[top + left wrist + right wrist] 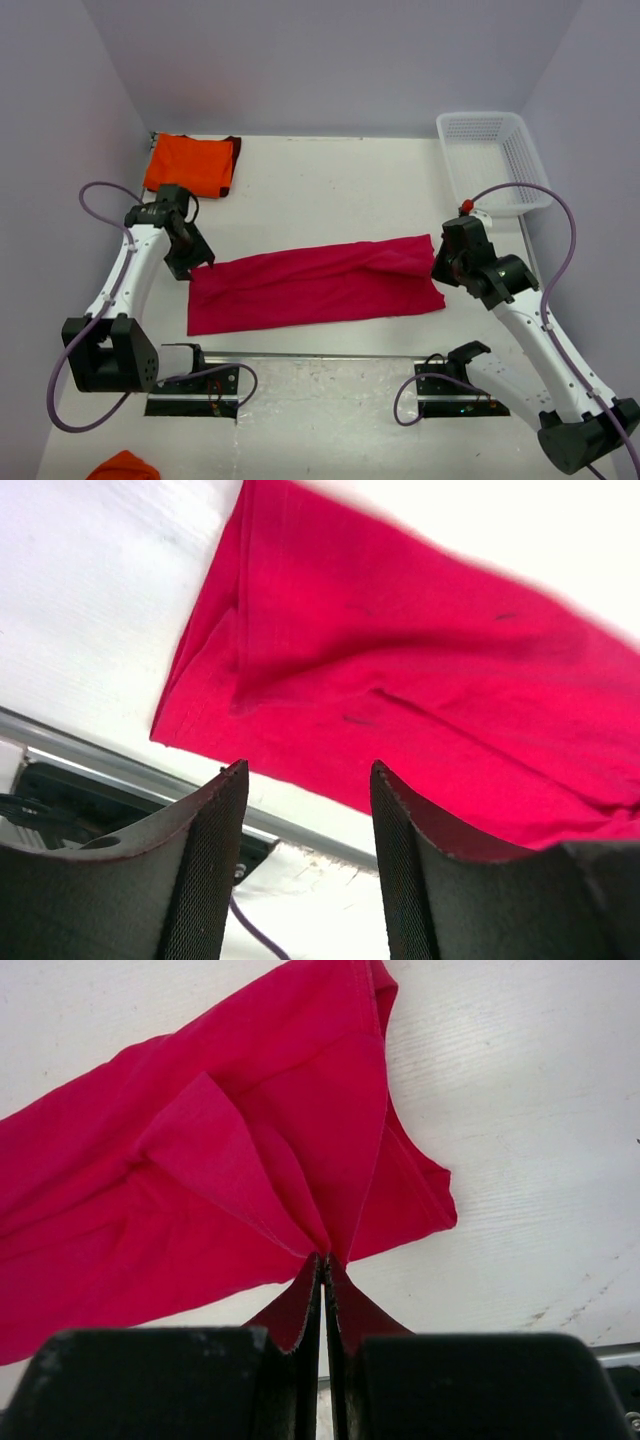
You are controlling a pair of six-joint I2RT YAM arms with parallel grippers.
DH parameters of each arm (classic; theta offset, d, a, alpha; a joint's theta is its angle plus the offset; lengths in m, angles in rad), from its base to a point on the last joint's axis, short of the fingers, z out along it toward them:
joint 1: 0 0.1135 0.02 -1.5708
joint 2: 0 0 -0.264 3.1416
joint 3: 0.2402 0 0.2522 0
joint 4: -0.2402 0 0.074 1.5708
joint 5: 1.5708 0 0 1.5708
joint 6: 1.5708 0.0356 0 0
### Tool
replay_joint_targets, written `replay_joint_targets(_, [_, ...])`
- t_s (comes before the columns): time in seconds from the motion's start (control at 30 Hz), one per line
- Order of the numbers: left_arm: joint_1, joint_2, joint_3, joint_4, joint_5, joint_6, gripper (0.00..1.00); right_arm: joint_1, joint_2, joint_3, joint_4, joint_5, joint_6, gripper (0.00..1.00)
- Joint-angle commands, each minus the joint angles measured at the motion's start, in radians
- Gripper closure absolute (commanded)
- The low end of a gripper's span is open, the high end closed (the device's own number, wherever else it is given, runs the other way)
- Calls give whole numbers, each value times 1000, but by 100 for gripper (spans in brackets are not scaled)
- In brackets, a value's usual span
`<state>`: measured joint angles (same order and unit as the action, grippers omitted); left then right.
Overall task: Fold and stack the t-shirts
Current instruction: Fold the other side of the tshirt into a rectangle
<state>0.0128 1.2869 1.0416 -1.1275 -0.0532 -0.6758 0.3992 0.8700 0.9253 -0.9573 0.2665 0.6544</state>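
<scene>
The crimson-pink t-shirt (pixel 310 285) lies as a long folded strip across the middle of the table. My left gripper (pixel 196 262) hovers at the strip's left end. In the left wrist view it (pixel 305 770) is open, nothing between its fingers, the cloth (pixel 400 660) lying just beyond the tips. My right gripper (pixel 441 266) is at the strip's right end. It (pixel 325 1258) is shut on a pinch of the crimson cloth (pixel 200 1160), which rises in folds to the tips. The orange t-shirt (pixel 192 164) with a dark edge lies folded at the back left.
A white lattice basket (pixel 492 160) stands at the back right against the wall. A metal rail (pixel 320 356) runs along the near side between the arm bases. A bit of orange cloth (pixel 122 466) shows at the bottom left corner. Walls close in left, right and back.
</scene>
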Motion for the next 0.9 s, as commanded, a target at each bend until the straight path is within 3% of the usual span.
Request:
replay_joint_targets(0.0, [-30,-69,98,-17,-111,-39,47,7,-8,-9,12,-9,-1,100])
replay_joint_targets(0.17, [-30,-52,72,66,-119,16,64,21,-19,-3,14,-1,1,100])
replay_joint_targets(0.2, [-30,-23,57,83,-106,28,71,24,-19,-3,17,-1,-2,100])
replay_joint_targets(0.5, [-28,193,5,127,-125,39,59,66,32,-2,52,2,-12,100])
replay_joint_targets(0.63, [-24,270,24,140,-210,42,59,79,29,-16,69,-3,-10,100])
replay_joint_targets(0.87, [-13,348,58,172,-231,35,59,96,3,-28,74,-9,-18,100])
